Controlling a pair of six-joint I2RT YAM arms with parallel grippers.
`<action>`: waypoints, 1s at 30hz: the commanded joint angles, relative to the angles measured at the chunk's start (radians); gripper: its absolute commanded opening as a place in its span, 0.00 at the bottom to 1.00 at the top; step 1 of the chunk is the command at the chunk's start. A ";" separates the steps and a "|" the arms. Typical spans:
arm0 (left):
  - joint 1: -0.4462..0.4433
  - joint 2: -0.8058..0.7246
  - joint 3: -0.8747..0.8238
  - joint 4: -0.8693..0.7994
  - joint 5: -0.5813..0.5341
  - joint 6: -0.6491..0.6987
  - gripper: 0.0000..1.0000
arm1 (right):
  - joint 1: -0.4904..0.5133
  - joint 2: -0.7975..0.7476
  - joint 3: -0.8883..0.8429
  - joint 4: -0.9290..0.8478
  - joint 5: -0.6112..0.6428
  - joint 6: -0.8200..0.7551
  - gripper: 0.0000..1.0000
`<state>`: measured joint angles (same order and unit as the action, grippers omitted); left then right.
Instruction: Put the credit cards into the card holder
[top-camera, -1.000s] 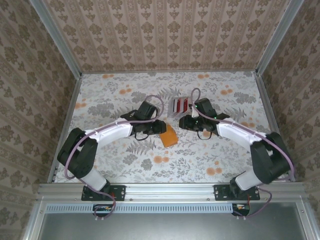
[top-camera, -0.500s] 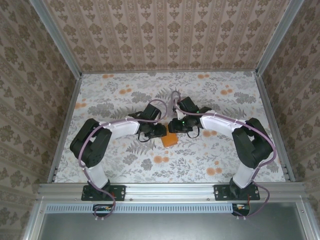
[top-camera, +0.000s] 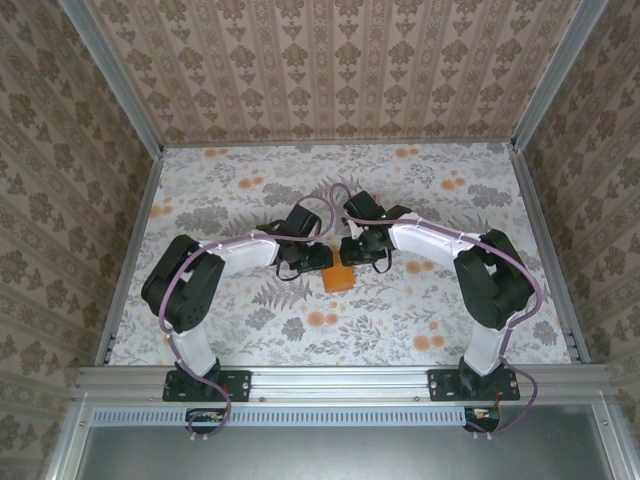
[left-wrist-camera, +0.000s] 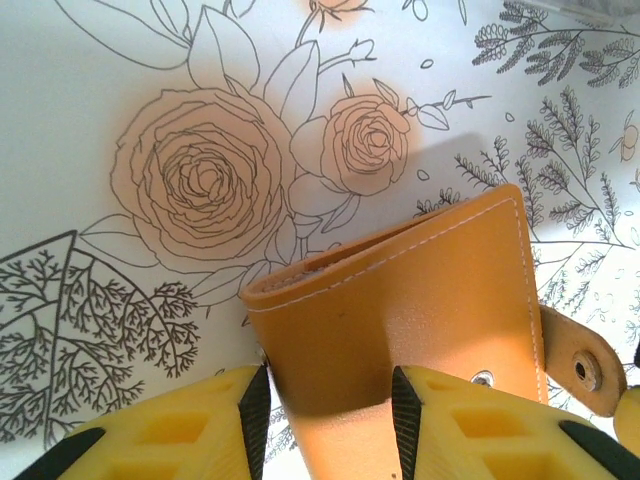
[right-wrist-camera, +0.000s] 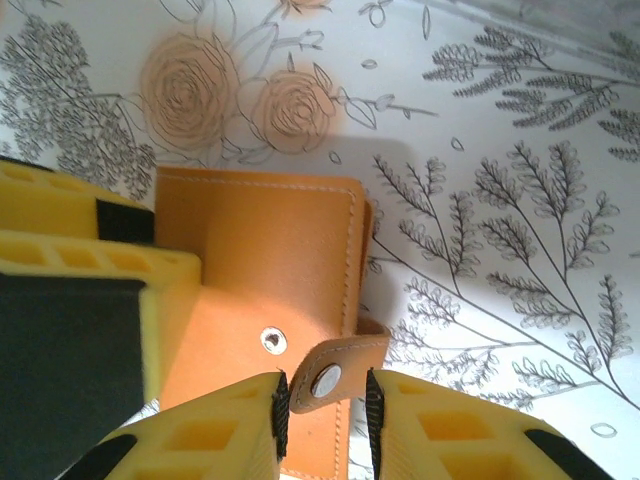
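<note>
The orange card holder (top-camera: 339, 279) lies mid-table between both arms. My left gripper (top-camera: 318, 262) is partly open at it. In the left wrist view the pads stand apart, the right one over the face of the card holder (left-wrist-camera: 420, 300) at my left gripper (left-wrist-camera: 328, 400). Its snap strap (left-wrist-camera: 580, 365) sticks out to the right. In the right wrist view my right gripper (right-wrist-camera: 322, 400) stands open around that strap (right-wrist-camera: 335, 372). The left pad touches the strap and a small gap remains at the right pad. The card holder (right-wrist-camera: 260, 250) lies below, and a left finger (right-wrist-camera: 90, 270) shows beside it. The credit cards are hidden.
The floral tablecloth (top-camera: 240, 195) covers the table, with wallpapered walls on three sides and a metal rail (top-camera: 340, 380) at the near edge. The two arms arch in from the left and right and meet at the centre.
My right arm has swung left, from beside the cards to the card holder, and its jaws have narrowed around the strap. The left gripper stays partly open, lowered at the holder.
</note>
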<state>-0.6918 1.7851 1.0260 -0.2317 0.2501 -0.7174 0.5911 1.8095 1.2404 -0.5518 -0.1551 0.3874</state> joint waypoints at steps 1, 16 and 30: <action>0.005 -0.002 -0.006 0.011 0.015 0.013 0.40 | 0.013 0.009 0.033 -0.058 0.043 -0.022 0.29; 0.003 0.003 -0.008 0.018 0.020 0.011 0.40 | 0.032 0.052 0.065 -0.064 0.058 -0.025 0.30; 0.004 0.006 -0.014 0.023 0.023 0.010 0.40 | 0.032 -0.012 0.030 -0.054 0.057 -0.023 0.02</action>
<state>-0.6918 1.7851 1.0260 -0.2302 0.2581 -0.7174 0.6182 1.8454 1.2816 -0.5842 -0.1020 0.3695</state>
